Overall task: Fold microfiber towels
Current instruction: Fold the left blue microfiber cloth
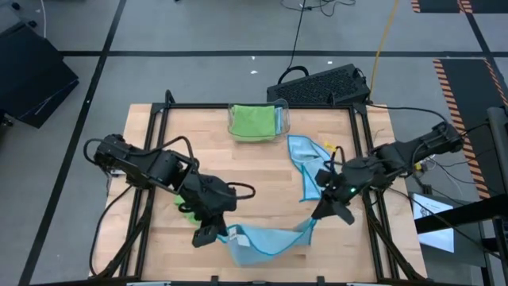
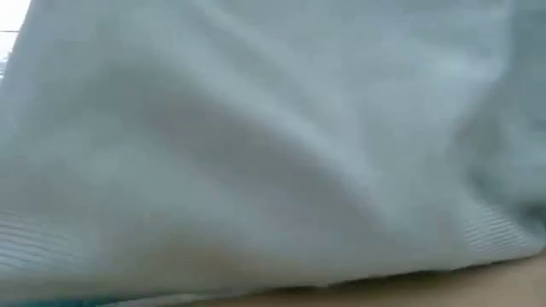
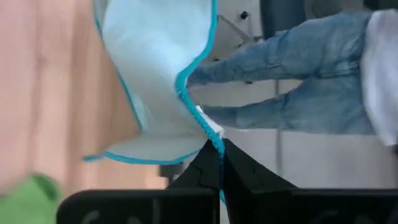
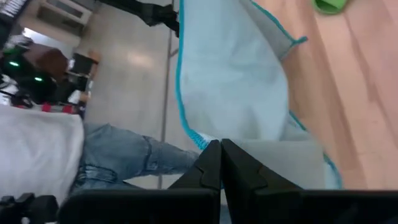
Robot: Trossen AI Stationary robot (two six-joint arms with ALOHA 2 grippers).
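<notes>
A light blue microfiber towel (image 1: 266, 239) with a teal stitched border hangs between my two grippers near the table's front edge and fills the low view (image 2: 256, 136). My left gripper (image 1: 216, 233) is shut on its left end, and my right gripper (image 1: 316, 216) is shut on its right end. A second light blue towel (image 1: 304, 163) lies crumpled on the table by the right arm. Part of a lime green towel (image 1: 186, 208) lies on the table under the left arm. Another green towel (image 1: 254, 121) sits in the clear bin (image 1: 281, 119) at the far edge. My left gripper pinches the towel's teal-stitched edge (image 3: 214, 138), beside a small white tag, between its two fingers. The fingers (image 3: 200, 173) slant downward from the table's left. The cloth runs slack away from them. My right gripper pinches the towel's stitched edge (image 4: 200, 140) between its two fingers (image 4: 239, 167), slanting down from the table's right. The cloth spreads slack away from the hold and sags toward the other gripper.
A black case with a handle lies beyond the table's far edge, right of the middle. A person in blue jeans (image 3: 298, 74) stands past the table's front edge. Bare wood (image 1: 238, 171) lies in the table's middle.
</notes>
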